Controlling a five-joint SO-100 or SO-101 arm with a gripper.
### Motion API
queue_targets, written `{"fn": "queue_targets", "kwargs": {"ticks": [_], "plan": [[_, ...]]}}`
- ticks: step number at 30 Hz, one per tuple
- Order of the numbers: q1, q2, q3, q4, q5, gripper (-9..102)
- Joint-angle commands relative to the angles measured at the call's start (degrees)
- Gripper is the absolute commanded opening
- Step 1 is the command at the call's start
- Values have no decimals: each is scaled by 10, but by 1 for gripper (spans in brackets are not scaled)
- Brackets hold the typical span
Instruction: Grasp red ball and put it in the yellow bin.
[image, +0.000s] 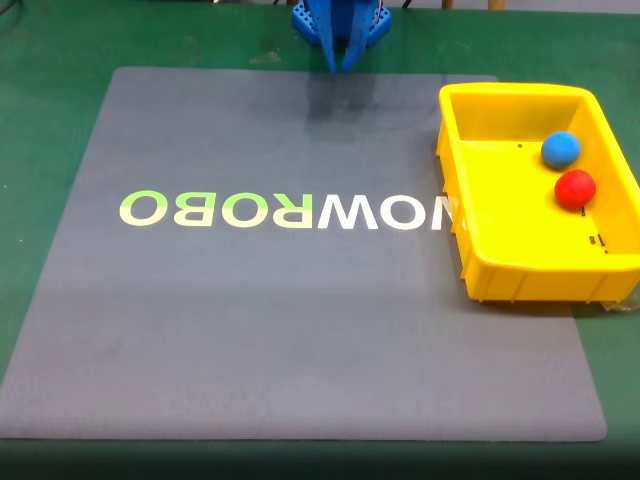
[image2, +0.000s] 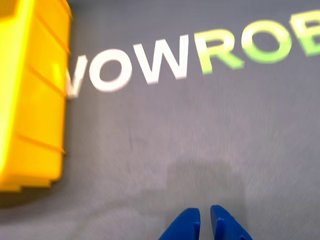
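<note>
— Red ball (image: 575, 188): where is it sitting?

— Inside the yellow bin (image: 500, 268), on the floor of the tray toward its right wall in the fixed view, just beside the blue ball (image: 560, 149), which lies a little farther up the picture. The two look close to touching, though I can't tell for sure.

— And the claw (image2: 205, 220)?

— Its two blue fingertips stand nearly together with a thin gap between them in the wrist view, and nothing is held. It hangs over the bare grey mat (image: 300, 330), well apart from the bin, near the top edge of the fixed view.

— So what is left?

— By my reading, nothing of substance. The ball is in the bin and the claw is free of it, so the task looks finished.
</note>
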Motion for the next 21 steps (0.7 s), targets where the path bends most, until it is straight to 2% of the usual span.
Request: {"fn": "queue_targets", "kwargs": {"ticks": [1,10,21], "plan": [[-2,7,23,1,3,0],[-28,8,112,4,-2,0],[-37,9,113,130,-47,0]]}}
